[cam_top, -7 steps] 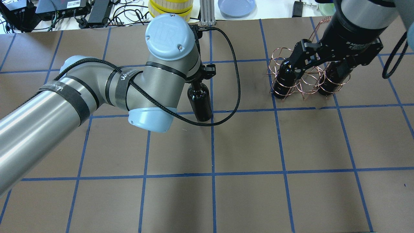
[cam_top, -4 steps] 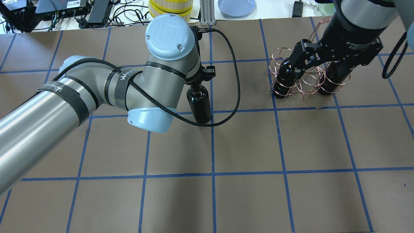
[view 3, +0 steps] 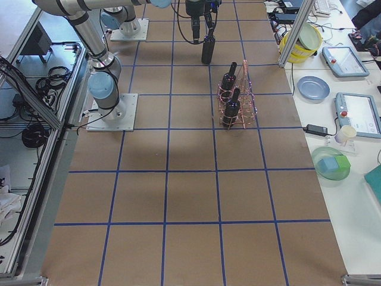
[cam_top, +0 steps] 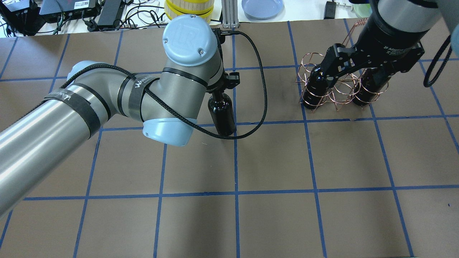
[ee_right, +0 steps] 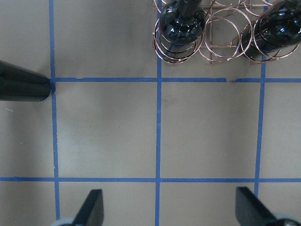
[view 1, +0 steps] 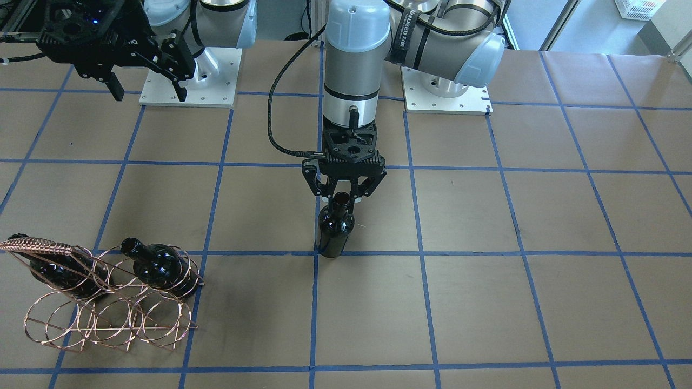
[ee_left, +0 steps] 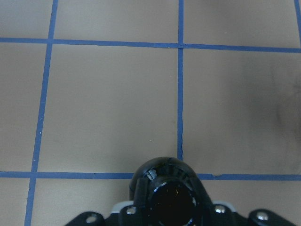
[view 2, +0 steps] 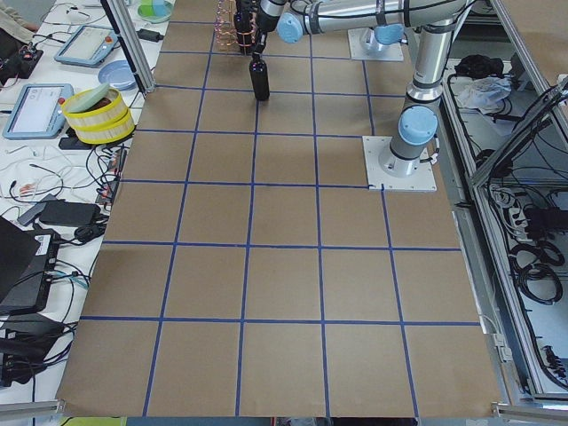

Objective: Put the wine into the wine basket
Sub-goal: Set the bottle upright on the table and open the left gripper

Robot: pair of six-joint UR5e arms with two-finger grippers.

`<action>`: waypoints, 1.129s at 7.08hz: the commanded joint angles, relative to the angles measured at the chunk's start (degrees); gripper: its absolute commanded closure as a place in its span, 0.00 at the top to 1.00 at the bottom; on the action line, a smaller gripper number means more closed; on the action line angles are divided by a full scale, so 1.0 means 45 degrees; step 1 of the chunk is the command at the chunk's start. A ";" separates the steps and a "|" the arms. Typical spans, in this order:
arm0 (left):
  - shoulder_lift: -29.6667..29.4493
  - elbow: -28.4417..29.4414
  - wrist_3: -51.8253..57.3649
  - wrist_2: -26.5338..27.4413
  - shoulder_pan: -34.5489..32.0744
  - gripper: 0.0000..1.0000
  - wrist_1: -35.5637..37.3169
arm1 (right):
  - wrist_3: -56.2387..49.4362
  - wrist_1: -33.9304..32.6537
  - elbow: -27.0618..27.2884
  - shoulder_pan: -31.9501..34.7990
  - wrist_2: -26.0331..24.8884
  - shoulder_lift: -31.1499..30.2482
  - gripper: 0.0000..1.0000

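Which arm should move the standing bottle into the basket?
Left. The left gripper clasps the bottle at its neck; the right gripper hangs open and empty, away from it.

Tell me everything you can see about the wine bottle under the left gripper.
The wine bottle is glossy black-looking glass, unlabelled, with rounded shoulders, a short neck and an open mouth. It is upright at a crossing of blue tape lines on the brown table. The left gripper clasps its neck from above.
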 commanded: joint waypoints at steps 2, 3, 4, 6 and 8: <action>-0.0055 0.0014 -0.0039 -0.0015 -0.0013 0.00 0.0022 | 0.0000 0.0000 0.0000 0.0000 0.0000 0.0006 1.00; -0.0055 -0.0006 -0.0039 -0.0015 -0.0013 0.00 -0.0036 | 0.0000 0.0000 0.0000 0.0000 0.0000 0.0006 1.00; -0.0035 -0.0006 -0.0039 0.0005 -0.0013 0.00 -0.0056 | 0.0000 0.0000 0.0000 0.0000 0.0019 0.0006 1.00; -0.0093 -0.0006 0.0155 0.0044 -0.0013 0.71 -0.0095 | 0.0000 0.0000 0.0000 0.0000 0.0019 0.0006 1.00; -0.0055 0.0014 0.0137 0.0044 -0.0013 0.88 -0.0075 | 0.0000 0.0000 0.0000 0.0000 0.0000 0.0006 1.00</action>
